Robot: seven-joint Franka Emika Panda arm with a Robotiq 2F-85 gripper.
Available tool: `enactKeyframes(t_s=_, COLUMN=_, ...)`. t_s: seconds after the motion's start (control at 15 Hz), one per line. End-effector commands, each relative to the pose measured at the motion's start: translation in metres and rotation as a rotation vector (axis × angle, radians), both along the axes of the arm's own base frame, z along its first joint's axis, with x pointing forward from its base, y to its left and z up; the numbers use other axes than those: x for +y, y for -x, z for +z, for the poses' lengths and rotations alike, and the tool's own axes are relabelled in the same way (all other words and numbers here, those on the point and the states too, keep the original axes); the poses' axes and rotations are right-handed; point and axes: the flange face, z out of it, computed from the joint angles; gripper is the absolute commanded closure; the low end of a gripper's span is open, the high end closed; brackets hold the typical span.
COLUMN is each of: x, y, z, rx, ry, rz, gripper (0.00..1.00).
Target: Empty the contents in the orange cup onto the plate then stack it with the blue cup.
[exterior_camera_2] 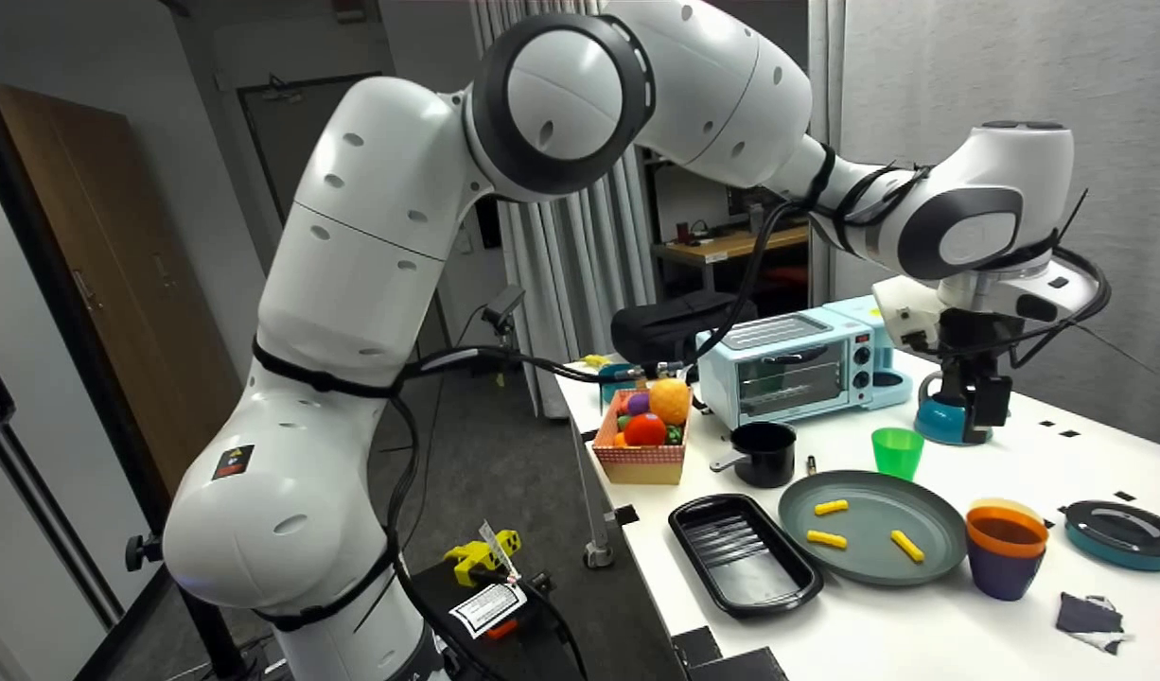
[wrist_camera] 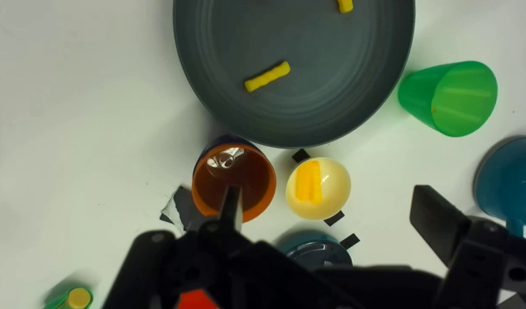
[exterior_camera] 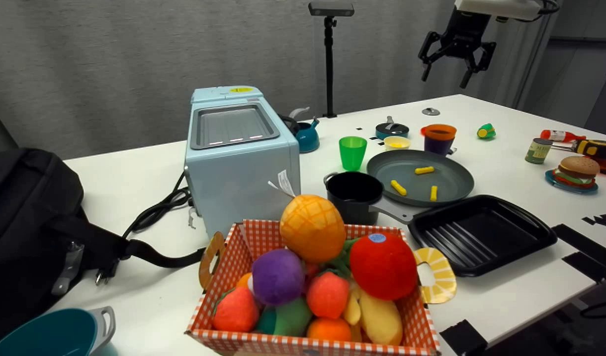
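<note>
The orange cup (exterior_camera: 440,131) sits nested upright in the blue cup (exterior_camera: 438,147), which looks dark purple-blue; the pair also shows in an exterior view (exterior_camera_2: 1006,573), beside the plate (exterior_camera: 451,182). In the wrist view the orange cup (wrist_camera: 258,180) shows no yellow pieces inside, only a shiny glint. Three yellow pieces lie apart on the dark grey plate, one of them near its middle (exterior_camera_2: 906,546). My gripper (exterior_camera: 445,77) is open and empty, well above the table. In the wrist view its fingers (wrist_camera: 327,192) are wide apart, one overlapping the orange cup's rim in the picture.
A cream bowl (wrist_camera: 325,204) with yellow pieces stands beside the cups. A green cup (exterior_camera: 353,152), a black pot (exterior_camera_2: 764,456) and a black ridged tray (exterior_camera_2: 746,558) surround the plate. A blue toaster oven (exterior_camera_2: 788,374), a teal kettle (exterior_camera: 308,137) and a fruit basket (exterior_camera: 313,341) stand farther off.
</note>
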Motion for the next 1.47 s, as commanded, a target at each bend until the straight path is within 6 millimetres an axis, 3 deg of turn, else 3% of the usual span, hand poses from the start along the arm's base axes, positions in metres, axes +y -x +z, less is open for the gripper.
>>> enactKeyframes(t_s=0.0, x=0.008, y=0.038, z=0.009, rx=-0.022, ry=-0.031, rz=0.082, gripper=0.00)
enactKeyframes(t_s=0.27, x=0.004, y=0.064, z=0.016, rx=-0.033, ry=-0.052, rz=0.141, gripper=0.00)
enactKeyframes(t_s=0.33, x=0.005, y=0.042, z=0.007, rx=0.000, ry=-0.035, rz=0.112, gripper=0.00)
enactKeyframes(t_s=0.6, x=0.004, y=0.056, z=0.012, rx=-0.003, ry=-0.042, rz=0.130, gripper=0.00)
enactKeyframes(t_s=1.4, x=0.005, y=0.057, z=0.010, rx=0.000, ry=-0.043, rz=0.131, gripper=0.00)
